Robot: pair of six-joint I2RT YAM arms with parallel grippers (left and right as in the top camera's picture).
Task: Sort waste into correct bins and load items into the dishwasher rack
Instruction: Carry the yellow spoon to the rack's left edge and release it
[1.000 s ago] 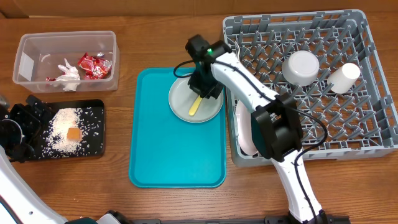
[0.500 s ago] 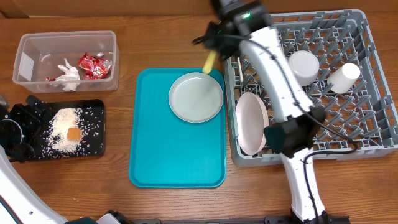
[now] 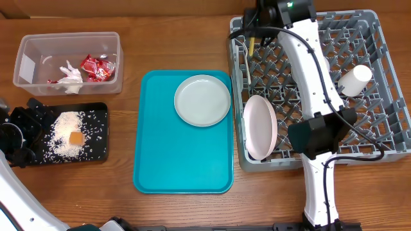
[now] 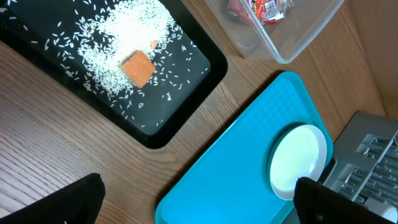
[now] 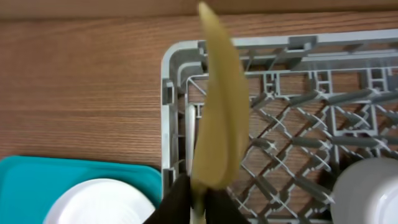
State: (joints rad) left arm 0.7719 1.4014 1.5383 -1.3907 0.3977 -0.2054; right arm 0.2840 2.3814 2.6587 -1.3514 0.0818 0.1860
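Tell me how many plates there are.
2: grey plate flat on the teal tray; white plate on edge in the dishwasher rack. More may be hidden.

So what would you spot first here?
The right pincer holds a pale yellow utensil over a corner of the big grey dishwasher rack. Then the white rice heaped on the black tray at the left, with an orange cube in it.

Pale yellow utensil (image 5: 214, 112), grey lattice rack (image 3: 376, 96), teal tray (image 3: 173, 154), black tray (image 3: 96, 138) speckled with white rice (image 3: 63, 123).
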